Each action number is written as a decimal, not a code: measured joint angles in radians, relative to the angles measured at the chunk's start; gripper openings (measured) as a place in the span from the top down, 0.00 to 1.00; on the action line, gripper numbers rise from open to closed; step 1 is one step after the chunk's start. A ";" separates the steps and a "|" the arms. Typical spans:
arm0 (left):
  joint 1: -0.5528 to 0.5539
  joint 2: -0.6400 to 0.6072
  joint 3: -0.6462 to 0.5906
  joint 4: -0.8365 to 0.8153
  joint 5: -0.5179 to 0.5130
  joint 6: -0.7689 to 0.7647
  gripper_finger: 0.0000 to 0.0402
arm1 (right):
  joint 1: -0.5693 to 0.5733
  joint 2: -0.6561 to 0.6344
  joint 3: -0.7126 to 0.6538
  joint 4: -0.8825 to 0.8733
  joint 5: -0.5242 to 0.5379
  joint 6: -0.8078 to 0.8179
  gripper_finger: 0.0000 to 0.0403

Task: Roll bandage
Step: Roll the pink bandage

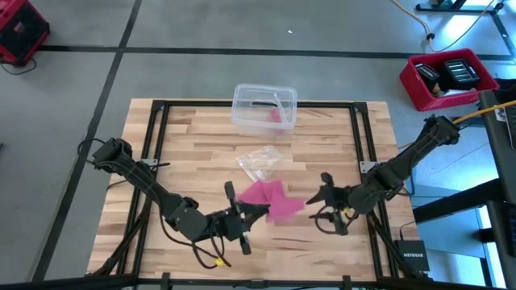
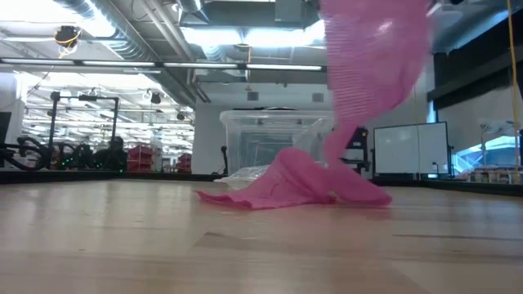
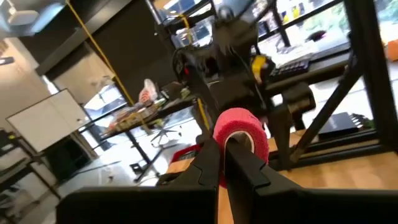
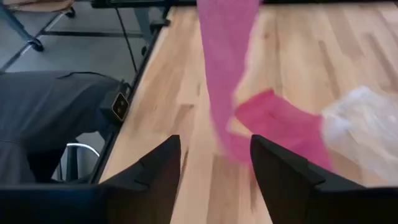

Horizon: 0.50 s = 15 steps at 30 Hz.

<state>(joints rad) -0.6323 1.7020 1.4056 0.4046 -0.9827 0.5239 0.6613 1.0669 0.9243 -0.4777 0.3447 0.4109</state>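
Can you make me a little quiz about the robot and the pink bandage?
1. True or false: the left gripper is shut on the rolled end of the bandage.
2. Where is the clear plastic box? A) at the table's far edge B) beside the right gripper C) on the floor
3. Fill in: the right gripper's fingers are ____.

Key
1. True: the pink roll sits clamped between its fingers.
2. A.
3. Open: they hold nothing, and the loose strip hangs in front of them.
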 joint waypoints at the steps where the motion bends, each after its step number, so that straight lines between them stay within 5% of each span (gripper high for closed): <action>1: 0.000 0.000 0.000 0.000 -0.004 0.000 1.00 | 0.000 -0.005 0.022 -0.041 0.007 0.018 0.52; 8: 0.000 0.000 -0.032 0.008 0.042 -0.046 1.00 | 0.009 -0.023 0.054 0.004 0.153 -0.101 0.52; 11: 0.003 0.000 -0.100 0.103 0.082 -0.066 1.00 | 0.047 -0.023 -0.008 0.186 0.287 -0.244 0.52; 15: 0.008 0.000 -0.215 0.295 0.084 -0.073 1.00 | 0.084 -0.022 -0.132 0.481 0.317 -0.394 0.52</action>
<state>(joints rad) -0.6247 1.7020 1.1910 0.6998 -0.8984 0.4507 0.7448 1.0447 0.7919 0.0035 0.6620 0.0172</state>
